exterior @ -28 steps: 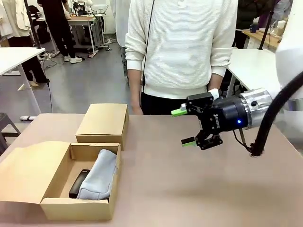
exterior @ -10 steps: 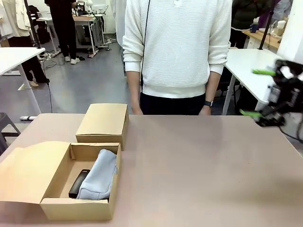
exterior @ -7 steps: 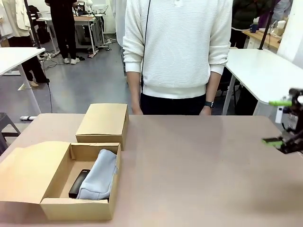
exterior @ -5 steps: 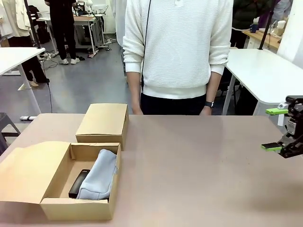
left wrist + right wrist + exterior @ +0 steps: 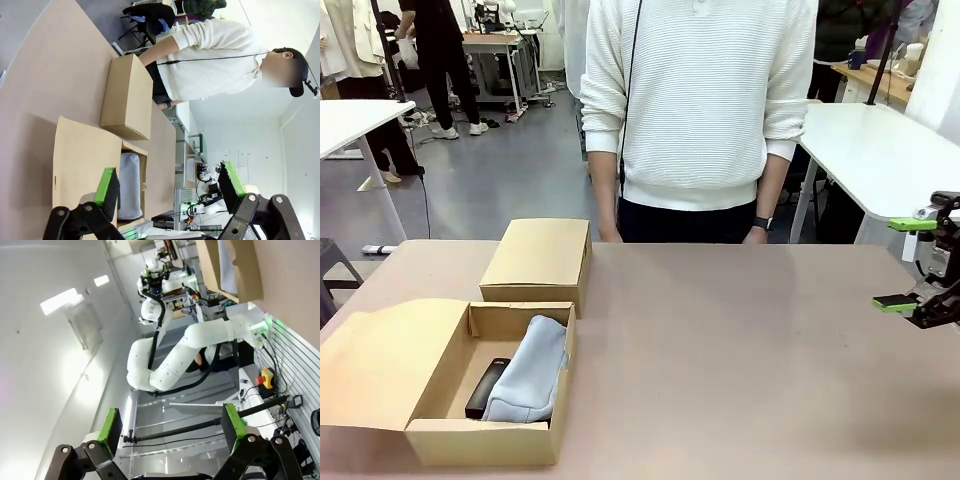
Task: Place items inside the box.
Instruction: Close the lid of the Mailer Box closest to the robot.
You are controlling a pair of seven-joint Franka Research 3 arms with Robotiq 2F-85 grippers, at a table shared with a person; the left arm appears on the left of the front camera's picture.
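Right hand (image 5: 905,263), empty with jaws wide apart, now at the edge of the table (image 5: 740,380), no longer mid-table

One open box (image 5: 480,441), one closed box (image 5: 540,256), one grey pouch (image 5: 530,376), one black stapler (image 5: 487,389), one person (image 5: 700,100) at the table, others in the background.

the front view is bright and even, lit softly from overhead, with no hard glare on the table (image 5: 720,380). only faint, diffuse shadows lie on it, and the inside of the box (image 5: 485,442) is a shade darker. focus is crisp across the tabletop. both wrist views bend at the edges from the wide lens. in the right wrist view a light panel (image 5: 60,301) blows out to white and the pale wall (image 5: 30,390) around it looks washed. the left wrist view's right side is likewise overexposed.
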